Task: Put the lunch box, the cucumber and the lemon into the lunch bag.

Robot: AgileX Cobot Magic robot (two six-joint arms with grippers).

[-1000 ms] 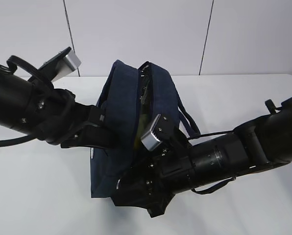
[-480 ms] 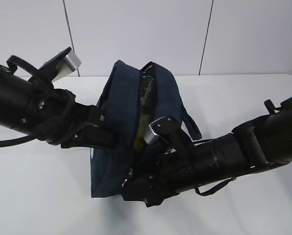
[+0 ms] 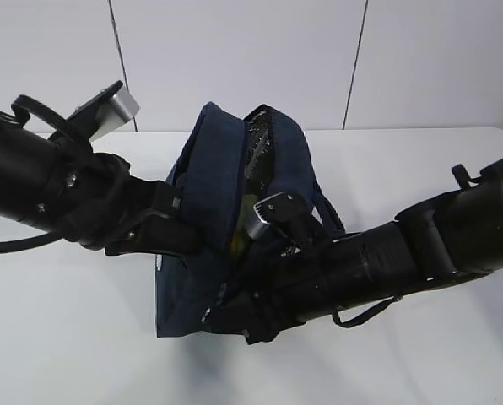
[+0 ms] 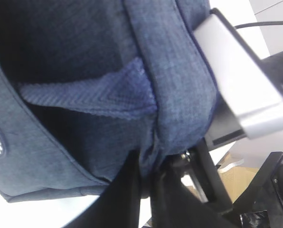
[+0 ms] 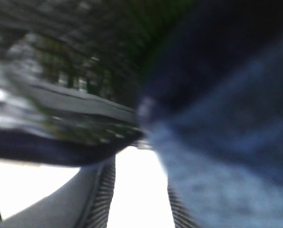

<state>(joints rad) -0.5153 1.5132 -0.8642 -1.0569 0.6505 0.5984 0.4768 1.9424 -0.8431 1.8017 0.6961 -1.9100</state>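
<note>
The bag stands on the white surface, top unzipped, something yellow-green glimpsed inside. The left pincer is clenched on the bag's side fabric. The right pincer presses against the bag's near end; its grip cannot be told.

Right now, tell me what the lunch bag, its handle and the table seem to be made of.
The lunch bag looks like woven navy fabric with a matte, faintly heathered finish, creasing softly where it is gripped. Its handle appears to be woven webbing, showing a herringbone rib. The table looks like a smooth white matte laminate or painted board; which one cannot be told.
</note>
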